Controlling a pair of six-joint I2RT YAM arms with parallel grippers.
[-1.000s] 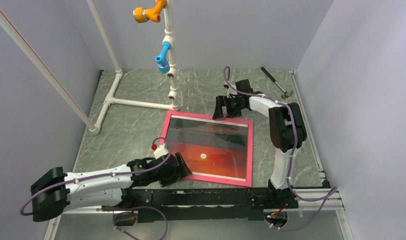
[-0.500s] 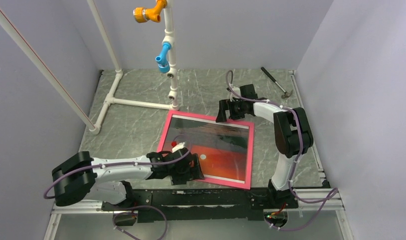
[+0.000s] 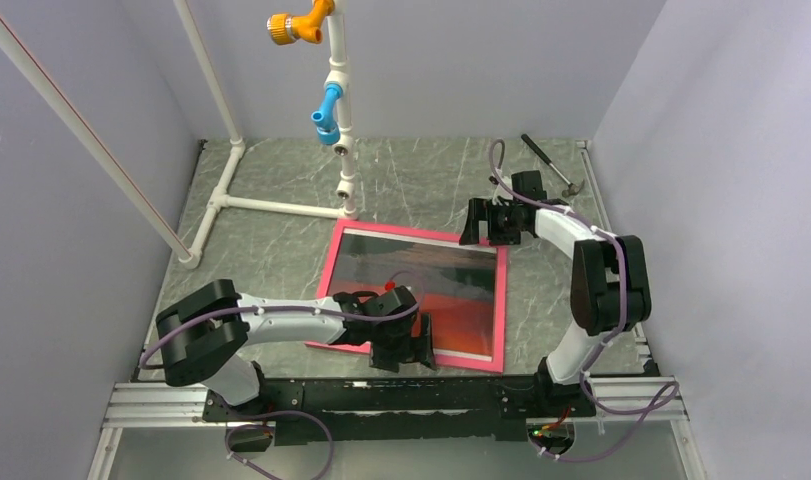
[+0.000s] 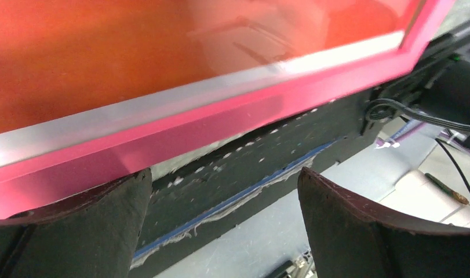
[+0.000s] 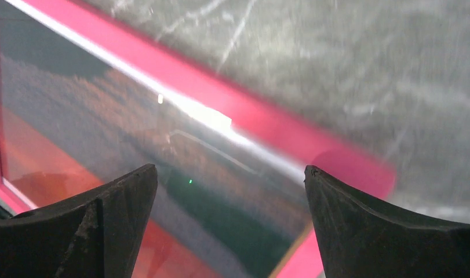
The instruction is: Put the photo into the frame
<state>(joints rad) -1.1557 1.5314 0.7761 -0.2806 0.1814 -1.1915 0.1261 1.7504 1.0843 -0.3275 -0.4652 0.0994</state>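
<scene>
Frame [image 3: 501,310] flat on counter [image 3: 271,250], photo [image 3: 451,275] inside. Left pincer [image 3: 411,354] wide open over near edge. Right pincer [image 3: 484,234] wide open at far-right corner. Pipe stand [image 3: 281,206] just beyond far-left corner.

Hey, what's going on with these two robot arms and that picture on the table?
The sunset photo with its orange-red sky appears to sit inside the thin pink-red rectangular picture frame, which lies flat on the grey marbled table. The left gripper hovers open over the frame's near edge, and the right gripper is open at its far right corner. Neither holds anything.
</scene>
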